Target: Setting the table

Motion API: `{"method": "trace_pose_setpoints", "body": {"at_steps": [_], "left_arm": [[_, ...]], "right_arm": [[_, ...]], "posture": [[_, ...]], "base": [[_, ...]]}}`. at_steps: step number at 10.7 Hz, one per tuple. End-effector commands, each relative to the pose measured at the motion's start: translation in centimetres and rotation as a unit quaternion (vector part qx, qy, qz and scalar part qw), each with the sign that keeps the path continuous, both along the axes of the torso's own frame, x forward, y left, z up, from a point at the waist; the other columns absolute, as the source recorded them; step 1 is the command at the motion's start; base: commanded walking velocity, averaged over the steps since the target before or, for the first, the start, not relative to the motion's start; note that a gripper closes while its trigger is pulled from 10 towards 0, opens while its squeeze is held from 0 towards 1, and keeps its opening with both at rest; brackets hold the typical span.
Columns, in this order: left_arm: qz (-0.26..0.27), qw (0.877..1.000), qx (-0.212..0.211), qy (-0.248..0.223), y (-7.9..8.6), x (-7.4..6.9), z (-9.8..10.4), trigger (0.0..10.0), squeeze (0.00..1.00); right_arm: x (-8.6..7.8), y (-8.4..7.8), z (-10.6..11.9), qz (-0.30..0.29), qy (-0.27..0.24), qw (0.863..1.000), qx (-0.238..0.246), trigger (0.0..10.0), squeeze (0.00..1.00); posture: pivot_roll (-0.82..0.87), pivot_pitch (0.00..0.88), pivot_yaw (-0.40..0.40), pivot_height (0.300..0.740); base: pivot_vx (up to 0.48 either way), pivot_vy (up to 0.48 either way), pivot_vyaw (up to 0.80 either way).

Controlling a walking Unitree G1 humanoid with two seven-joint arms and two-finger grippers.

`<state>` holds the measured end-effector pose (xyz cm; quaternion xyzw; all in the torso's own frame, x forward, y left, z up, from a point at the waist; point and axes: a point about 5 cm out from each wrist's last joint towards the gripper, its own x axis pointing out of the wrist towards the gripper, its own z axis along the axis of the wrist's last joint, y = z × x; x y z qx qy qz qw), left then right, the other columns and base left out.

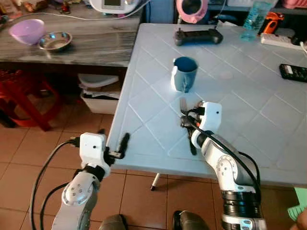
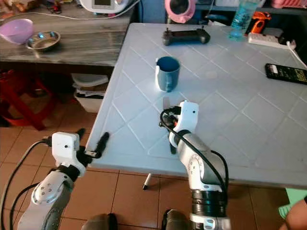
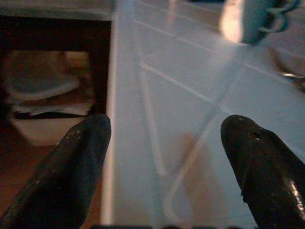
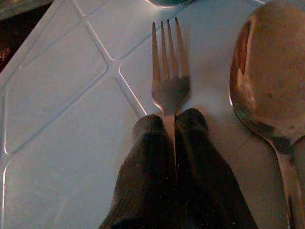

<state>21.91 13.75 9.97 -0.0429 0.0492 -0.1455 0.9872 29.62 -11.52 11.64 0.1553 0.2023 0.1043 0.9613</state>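
My right gripper (image 4: 169, 123) is shut on the handle of a silver fork (image 4: 169, 86), low over the white table (image 1: 240, 103). The fork (image 1: 183, 104) points its tines at a blue mug (image 1: 185, 73) standing just beyond it. Close beside the fork lies a silver spoon (image 4: 267, 81). Whether the fork rests on the table or hangs just above it cannot be told. My left gripper (image 1: 122, 143) is open at the table's near left edge, holding nothing, and its fingers (image 3: 81, 148) straddle that edge.
Farther back on the table are a black game controller (image 1: 197, 36), a calculator (image 1: 293, 72), a power strip (image 1: 278, 39) and a water bottle (image 1: 254, 19). A grey counter on the left holds a purple bowl (image 1: 28, 30) and a steel bowl (image 1: 55, 41). A red stool (image 1: 24, 96) stands below.
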Motion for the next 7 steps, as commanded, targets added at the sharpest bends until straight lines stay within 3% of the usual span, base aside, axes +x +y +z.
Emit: {"method": "trace_pose_setpoints", "body": {"at_steps": [1,4,7], "left_arm": [[-0.009,1.000,-0.004,-0.009,-0.1,0.0,0.3,10.0,0.00],[0.028,1.000,0.014,0.002,0.8,0.7,-0.2,10.0,0.00],[0.044,0.999,0.018,-0.002,0.9,1.2,-0.3,10.0,0.00]], "right_arm": [[-0.6,1.1,-1.7,0.018,0.049,0.998,0.018,0.0,0.00],[-0.5,2.1,0.1,0.041,0.005,0.997,0.060,0.0,0.00],[-0.8,2.4,0.3,0.068,-0.004,0.996,0.057,0.0,0.00]], "posture": [[0.02,0.120,0.040,0.740],[0.01,0.112,0.036,0.740],[0.01,0.107,0.032,0.740]], "base": [[0.000,0.000,0.00],[0.000,0.000,0.00],[0.000,0.480,0.00]]}}
